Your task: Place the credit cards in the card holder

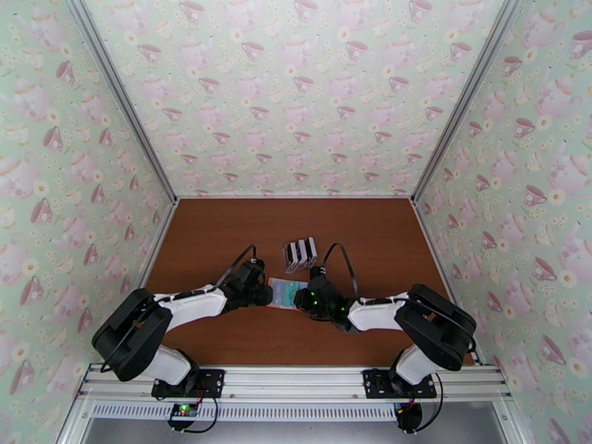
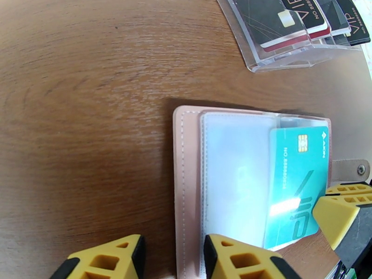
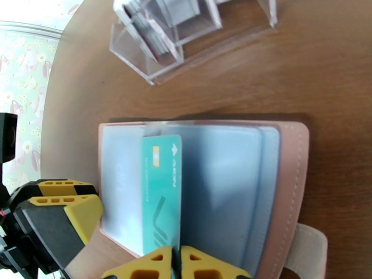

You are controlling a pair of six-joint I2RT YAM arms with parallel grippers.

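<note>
The pink card holder (image 1: 283,293) lies open on the table between my two grippers, its pale pockets facing up (image 2: 235,173) (image 3: 223,182). A teal credit card (image 2: 297,182) (image 3: 162,191) rests over those pockets. My right gripper (image 3: 176,254) (image 1: 303,297) is shut on the card's near end, and one of its fingers (image 2: 342,212) shows at the card's corner. My left gripper (image 2: 172,245) (image 1: 264,294) is open at the holder's opposite cover edge, with one finger (image 2: 237,259) over that edge. More credit cards, black ones (image 2: 274,19), stand in the clear rack.
The clear slotted plastic rack (image 1: 300,254) (image 2: 288,52) (image 3: 153,52) stands just beyond the holder. The holder's snap tab (image 3: 304,249) (image 2: 353,169) sticks out on the right arm's side. Patterned walls close in the brown table (image 1: 222,238) on three sides.
</note>
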